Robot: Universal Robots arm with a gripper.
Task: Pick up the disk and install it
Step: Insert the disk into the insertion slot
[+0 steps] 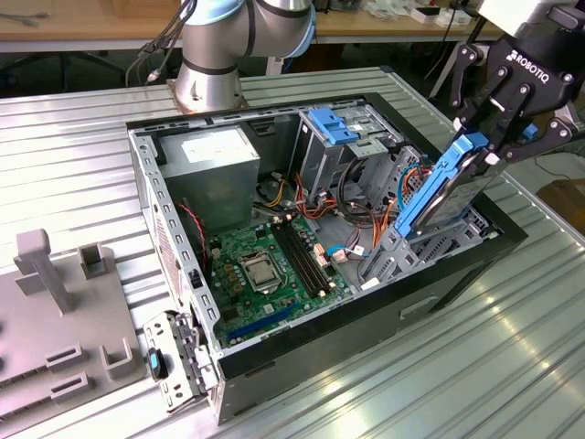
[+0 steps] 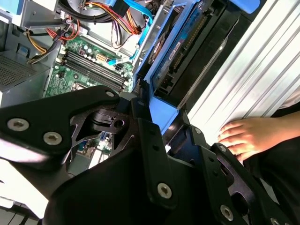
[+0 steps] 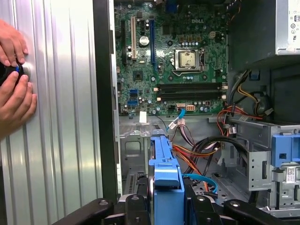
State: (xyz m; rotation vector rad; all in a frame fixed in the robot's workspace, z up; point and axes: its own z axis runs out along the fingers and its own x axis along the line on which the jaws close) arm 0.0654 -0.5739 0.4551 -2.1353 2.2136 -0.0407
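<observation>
One black gripper (image 1: 484, 151) clamps the blue-framed dark grey rectangular disk (image 1: 446, 187) by its upper end. I read the tilt as lining it up with the grey metal drive bay (image 1: 398, 249) just below.

Bright, even light is recorded in the exterior view; soft glare is streaked along the ribbed metal table (image 1: 512, 366) and shallow shadow is held inside the computer case (image 1: 151, 197). In the second wrist view the table is blown out to white, the gripper (image 2: 161, 115) is rendered near-black, and the disk (image 2: 176, 54) is partly shaded.
</observation>
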